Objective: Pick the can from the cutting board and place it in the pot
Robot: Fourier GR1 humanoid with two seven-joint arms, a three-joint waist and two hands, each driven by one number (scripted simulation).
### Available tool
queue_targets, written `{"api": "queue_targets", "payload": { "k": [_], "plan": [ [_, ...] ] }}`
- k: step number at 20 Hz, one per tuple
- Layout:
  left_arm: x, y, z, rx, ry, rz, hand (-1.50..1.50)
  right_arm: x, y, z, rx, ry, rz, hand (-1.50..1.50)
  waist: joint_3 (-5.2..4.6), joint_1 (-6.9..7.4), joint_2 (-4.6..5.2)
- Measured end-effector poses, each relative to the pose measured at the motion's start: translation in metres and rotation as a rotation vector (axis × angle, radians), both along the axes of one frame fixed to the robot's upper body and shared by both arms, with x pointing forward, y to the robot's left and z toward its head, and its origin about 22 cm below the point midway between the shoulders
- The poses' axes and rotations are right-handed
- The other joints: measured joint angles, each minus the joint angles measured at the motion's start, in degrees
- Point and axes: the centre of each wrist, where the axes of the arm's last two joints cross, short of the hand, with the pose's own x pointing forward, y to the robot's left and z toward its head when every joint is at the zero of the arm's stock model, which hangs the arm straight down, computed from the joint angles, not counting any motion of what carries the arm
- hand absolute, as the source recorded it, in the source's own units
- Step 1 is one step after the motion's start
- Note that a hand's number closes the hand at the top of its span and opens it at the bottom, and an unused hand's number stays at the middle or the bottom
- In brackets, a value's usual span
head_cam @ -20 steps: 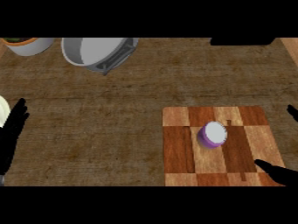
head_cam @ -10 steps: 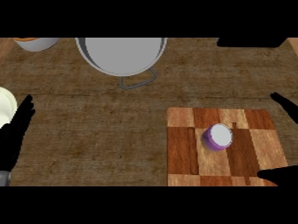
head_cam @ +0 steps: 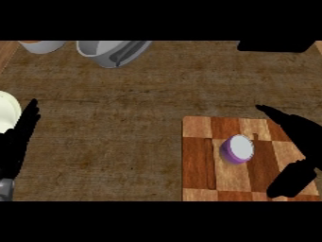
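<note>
Standing upright on cutting board (head_cam: 208, 163): can (head_cam: 238, 149), purple body w/ white top; right hand (head_cam: 309, 151) beside, fingers spread, empty.

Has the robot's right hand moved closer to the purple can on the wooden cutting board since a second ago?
Yes. The right hand has come in over the wooden cutting board's right edge, toward the purple can, fingers open, not touching it.

The right hand (head_cam: 309, 149) is hovering open over the table's near right corner, fingers stretched toward the far side and thumb hanging apart below them. The left hand (head_cam: 11, 144) is resting open at the table's near left edge, fingers pointing up, with a bit of grey forearm showing beneath it.
</note>
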Motion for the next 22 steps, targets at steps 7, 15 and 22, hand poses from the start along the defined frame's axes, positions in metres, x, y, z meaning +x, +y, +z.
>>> {"api": "queue_targets", "payload": {
  "k": [7,15,22],
  "plan": [
    [-0.008,0.001,0.002,-0.005,-0.001,0.009,0.0,0.026,0.03,-0.008,0.022,0.088,0.051,-1.5,0.09,-0.86,-0.25],
    [-0.005,0.003,0.001,0.0,0.002,0.018,0.0,0.048,0.056,-0.029,-0.054,0.14,0.066,-1.5,0.11,-1.2,-0.27],
    [-0.009,0.006,-0.004,-0.007,0.002,0.021,0.0,0.053,0.067,-0.047,-0.086,0.185,0.067,-1.5,0.12,-1.46,-0.32]
  ]
}}
